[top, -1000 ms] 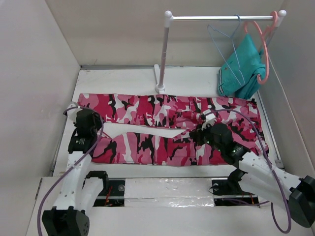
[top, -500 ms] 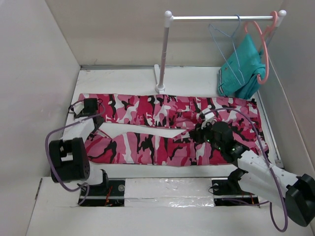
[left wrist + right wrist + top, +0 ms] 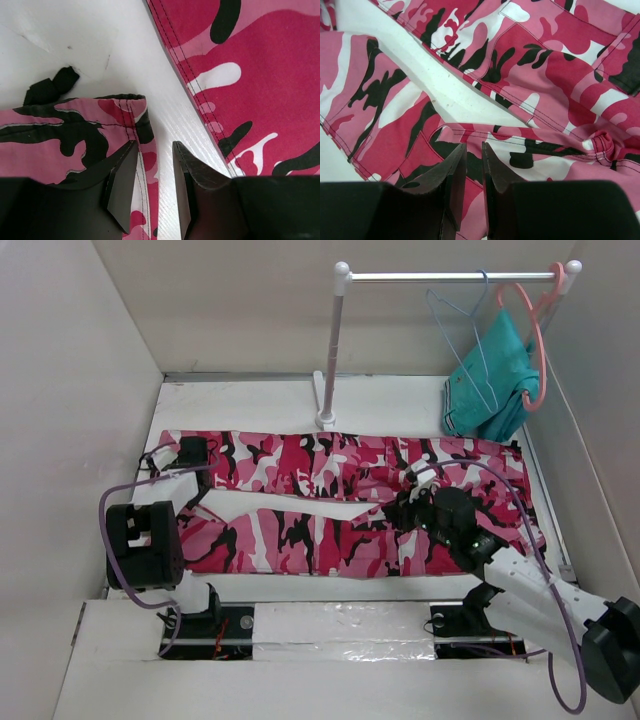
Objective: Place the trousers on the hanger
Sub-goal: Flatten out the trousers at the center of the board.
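Note:
The camouflage trousers (image 3: 330, 475) lie flat across the table, legs to the left. The light-blue wire hanger (image 3: 462, 340) hangs on the rail at the back right. My left gripper (image 3: 192, 465) is at the leg ends. In the left wrist view it (image 3: 154, 147) is open, its jaws straddling the stitched edge of a leg cuff (image 3: 75, 145). My right gripper (image 3: 405, 508) is low over the crotch. In the right wrist view it (image 3: 473, 147) is nearly closed, with nothing between its jaws.
A white stand (image 3: 330, 350) carries the rail (image 3: 450, 277). A salmon-pink hanger (image 3: 540, 350) with a teal garment (image 3: 490, 380) hangs beside the wire hanger. White walls enclose the table (image 3: 250, 405) on the left, back and right.
My left gripper has come down toward the table at the leg ends. My right gripper has stayed almost still.

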Motion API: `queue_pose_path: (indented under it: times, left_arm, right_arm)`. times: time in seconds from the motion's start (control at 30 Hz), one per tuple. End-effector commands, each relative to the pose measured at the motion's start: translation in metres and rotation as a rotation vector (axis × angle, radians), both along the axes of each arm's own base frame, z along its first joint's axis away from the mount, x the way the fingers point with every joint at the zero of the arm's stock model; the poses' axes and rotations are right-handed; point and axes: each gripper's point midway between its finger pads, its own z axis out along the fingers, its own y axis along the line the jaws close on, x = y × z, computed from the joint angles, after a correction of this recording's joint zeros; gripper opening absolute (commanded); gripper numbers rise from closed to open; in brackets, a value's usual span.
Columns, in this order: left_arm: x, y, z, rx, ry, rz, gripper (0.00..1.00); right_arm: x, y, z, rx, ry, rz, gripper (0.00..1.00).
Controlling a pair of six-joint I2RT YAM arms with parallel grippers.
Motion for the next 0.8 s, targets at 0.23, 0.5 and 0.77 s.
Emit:
queue_pose_path:
  times: [0.23,0.5,0.77]
  left_arm:
    - [-0.007,0.015,0.014,0.077,0.003,0.062,0.33]
    - [-0.002,0.016,-0.007,0.079,0.07,0.054,0.22]
    - [0.014,0.033,0.042,0.14,0.004,0.071,0.0]
  right_arm:
    - [0.006,-0.003,0.016,0.021,-0.071,-0.019,0.25]
    - [0.006,-0.005,0.014,0.016,-0.066,-0.028,0.25]
    - [0.009,-0.011,0.017,0.009,-0.078,-0.063,0.25]
